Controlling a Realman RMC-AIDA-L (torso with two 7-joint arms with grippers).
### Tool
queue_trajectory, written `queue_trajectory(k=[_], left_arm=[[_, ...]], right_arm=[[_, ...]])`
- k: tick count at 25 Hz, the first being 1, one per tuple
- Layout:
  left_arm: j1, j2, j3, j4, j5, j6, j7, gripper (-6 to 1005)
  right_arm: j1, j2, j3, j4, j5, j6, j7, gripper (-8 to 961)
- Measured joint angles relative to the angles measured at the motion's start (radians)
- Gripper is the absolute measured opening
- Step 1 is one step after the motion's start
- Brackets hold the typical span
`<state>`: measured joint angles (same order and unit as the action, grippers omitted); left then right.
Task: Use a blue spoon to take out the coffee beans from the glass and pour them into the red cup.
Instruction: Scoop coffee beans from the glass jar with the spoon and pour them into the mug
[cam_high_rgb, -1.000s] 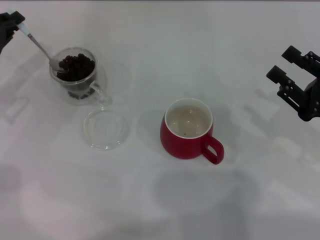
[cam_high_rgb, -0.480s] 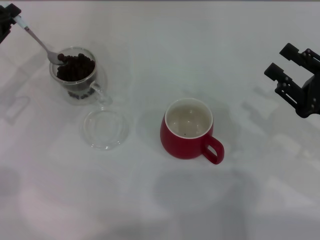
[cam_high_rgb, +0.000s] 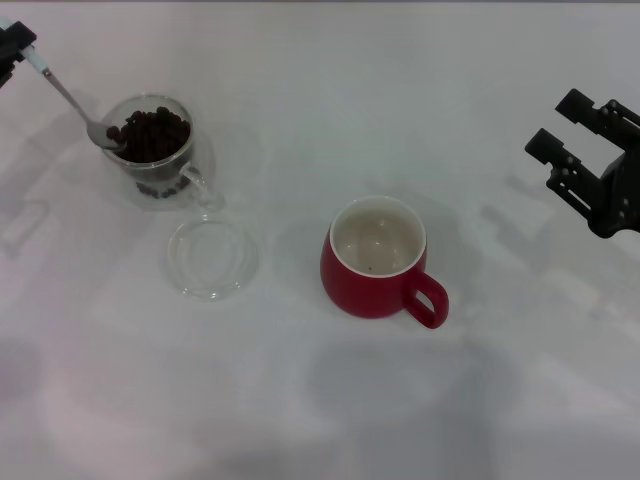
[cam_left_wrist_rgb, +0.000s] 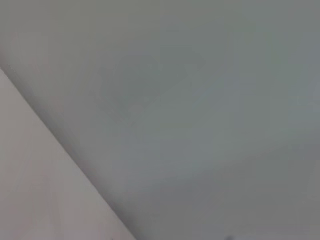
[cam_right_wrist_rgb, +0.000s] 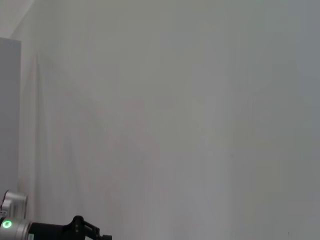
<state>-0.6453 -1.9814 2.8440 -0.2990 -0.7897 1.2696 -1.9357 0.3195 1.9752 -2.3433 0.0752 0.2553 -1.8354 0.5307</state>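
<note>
The glass (cam_high_rgb: 152, 150) stands at the far left of the table, heaped with coffee beans (cam_high_rgb: 155, 135). My left gripper (cam_high_rgb: 10, 50) sits at the top left corner of the head view, shut on the blue spoon (cam_high_rgb: 65, 95). The spoon slants down to the glass's left rim, and its bowl holds a few beans. The red cup (cam_high_rgb: 378, 258) stands in the middle, handle toward the front right, with one dark speck inside. My right gripper (cam_high_rgb: 575, 135) hangs open and empty at the right edge. Both wrist views show no task objects.
A flat round clear glass dish (cam_high_rgb: 211, 258) lies just in front of the glass, between it and the red cup. The table (cam_high_rgb: 400, 400) is white.
The spoon bowl has come up out of the bean heap and shifted left to the glass's rim with a few beans on it. The left gripper drew back toward the corner. The right arm barely moved.
</note>
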Motion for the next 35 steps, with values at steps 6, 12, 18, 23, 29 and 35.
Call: queue_trajectory(k=[6, 12, 18, 23, 29, 35], left_arm=[[-0.032, -0.002, 0.000, -0.007, 0.025, -0.005, 0.172, 123], [-0.076, -0.011, 0.000, -0.004, 0.055, -0.032, 0.273, 123], [-0.107, -0.037, 0.000, 0.006, 0.067, -0.115, 0.345, 124], [-0.121, -0.055, 0.000, 0.011, 0.068, -0.171, 0.421, 123], [-0.126, -0.054, 0.000, 0.039, 0.061, -0.212, 0.413, 124], [-0.129, -0.055, 0.000, 0.071, 0.061, -0.264, 0.417, 123]], right_arm=[[-0.006, 0.003, 0.000, 0.000, -0.001, 0.003, 0.000, 546], [-0.007, 0.007, 0.001, 0.000, -0.001, 0.021, 0.005, 546], [-0.005, 0.009, 0.004, 0.000, 0.000, 0.036, 0.007, 546], [0.006, 0.008, 0.004, -0.001, 0.002, 0.044, 0.009, 546], [0.027, 0.004, 0.004, -0.003, 0.013, 0.075, 0.014, 545], [0.046, 0.003, 0.004, -0.004, 0.013, 0.089, 0.023, 545]])
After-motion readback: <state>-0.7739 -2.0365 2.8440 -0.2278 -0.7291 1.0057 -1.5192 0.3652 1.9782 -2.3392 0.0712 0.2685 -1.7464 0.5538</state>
